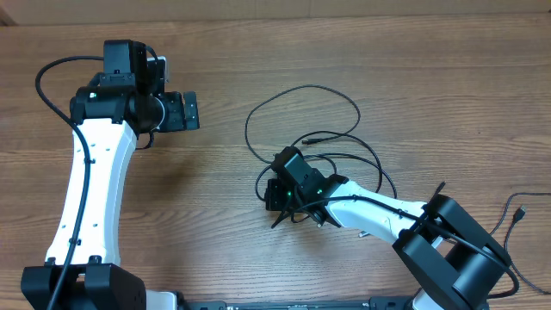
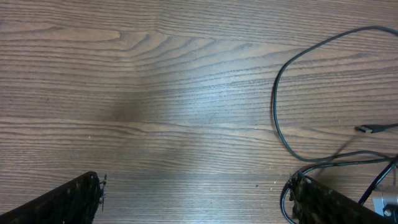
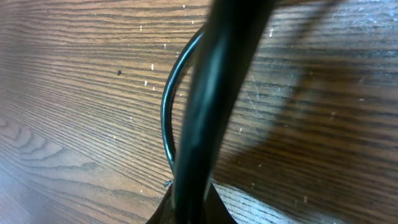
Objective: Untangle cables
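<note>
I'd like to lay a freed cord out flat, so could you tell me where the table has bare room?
Bare wood lies between the left hand and the cables, and down the table between left arm and right hand. Round the right hand it is crowded with loops; another cord lies at the right edge.

From overhead the right gripper (image 1: 280, 211) hides the stretch of the cables (image 1: 303, 108) beneath it. In the right wrist view a blurred dark bar (image 3: 208, 112) covers the middle; what it is cannot be told. The bottom edge of the left wrist view cuts off the left fingers (image 2: 68, 200).
</note>
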Controlling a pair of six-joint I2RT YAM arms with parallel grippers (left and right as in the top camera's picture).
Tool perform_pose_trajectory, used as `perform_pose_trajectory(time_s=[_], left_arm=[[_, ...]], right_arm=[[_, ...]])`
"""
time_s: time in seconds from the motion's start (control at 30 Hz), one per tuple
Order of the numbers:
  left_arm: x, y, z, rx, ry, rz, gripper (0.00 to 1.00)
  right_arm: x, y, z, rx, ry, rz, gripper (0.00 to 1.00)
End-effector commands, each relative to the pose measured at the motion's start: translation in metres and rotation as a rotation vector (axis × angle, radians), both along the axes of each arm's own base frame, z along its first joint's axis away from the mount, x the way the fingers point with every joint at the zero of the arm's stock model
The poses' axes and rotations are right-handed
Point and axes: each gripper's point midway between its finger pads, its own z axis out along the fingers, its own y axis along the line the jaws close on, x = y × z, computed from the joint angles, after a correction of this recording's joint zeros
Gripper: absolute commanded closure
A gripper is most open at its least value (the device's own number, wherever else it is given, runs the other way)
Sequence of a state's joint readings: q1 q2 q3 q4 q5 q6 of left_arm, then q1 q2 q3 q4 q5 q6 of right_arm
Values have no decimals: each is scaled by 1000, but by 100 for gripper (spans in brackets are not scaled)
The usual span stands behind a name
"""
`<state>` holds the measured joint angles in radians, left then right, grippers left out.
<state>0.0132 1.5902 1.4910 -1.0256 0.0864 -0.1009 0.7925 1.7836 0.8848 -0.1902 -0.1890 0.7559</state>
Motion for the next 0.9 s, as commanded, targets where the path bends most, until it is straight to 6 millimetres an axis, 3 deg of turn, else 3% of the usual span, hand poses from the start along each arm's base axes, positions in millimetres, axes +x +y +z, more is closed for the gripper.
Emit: perform_pose_trajectory(time_s=[0.0, 0.17, 0.3, 0.6, 0.7, 0.87], left_arm=[[2, -2, 1, -2, -3, -22, 0], [2, -2, 1, -2, -3, -22, 1], [2, -2, 1, -2, -3, -22, 0], [2, -2, 1, -2, -3, -22, 1], [2, -2, 1, -2, -3, -22, 1], [2, -2, 1, -2, -3, -22, 0]], right_arm=[[1, 7, 5, 28, 6, 7, 96], [0, 13, 17, 67, 10, 25, 96], [5, 19, 45, 99, -28, 33, 96], [36, 39, 163, 195, -223, 58, 96], [52, 44, 211, 235, -298, 62, 96], [77, 41, 264, 302, -386, 19, 96]])
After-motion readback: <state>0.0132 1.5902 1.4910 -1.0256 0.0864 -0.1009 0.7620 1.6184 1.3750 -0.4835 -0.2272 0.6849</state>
